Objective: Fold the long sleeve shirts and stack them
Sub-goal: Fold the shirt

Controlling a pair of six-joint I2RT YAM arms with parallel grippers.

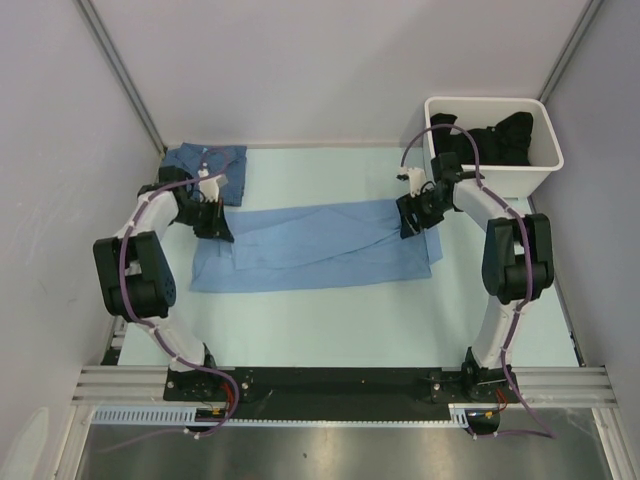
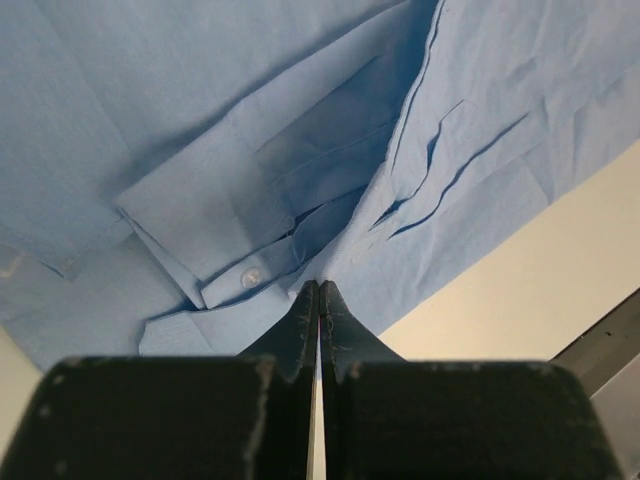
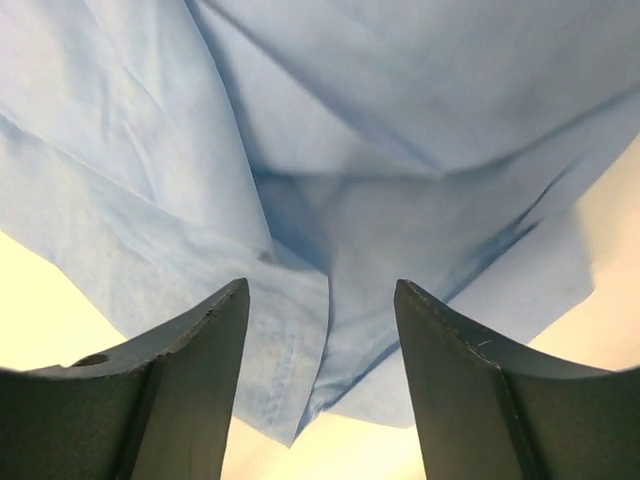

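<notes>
**A:** The light shirt (image 1: 320,250) is lying long and flat across the middle of the desk (image 1: 330,320), with one arm working at each end.

**B:** And the left pincer (image 1: 213,222) is sitting at the left end, fingers (image 2: 300,330) pressed together. Up close it's clamping the cloth, and the folds are gathering right at the tips.

**A:** A pale button (image 2: 250,277) is showing on a folded strip just beside those tips.

**B:** Over on the right, the right pincer (image 1: 412,215) is hanging over the other end with its fingers (image 3: 200,370) standing apart. The shirt's edge is lying between them, and nothing is being gripped there.

**A:** The denim shirt (image 1: 205,165) is lying folded at the far left corner, just behind the left arm and apart from the light one.

**B:** And a white bin (image 1: 500,182) is standing at the far right, with dark clothes (image 1: 495,135) piled inside.
</notes>
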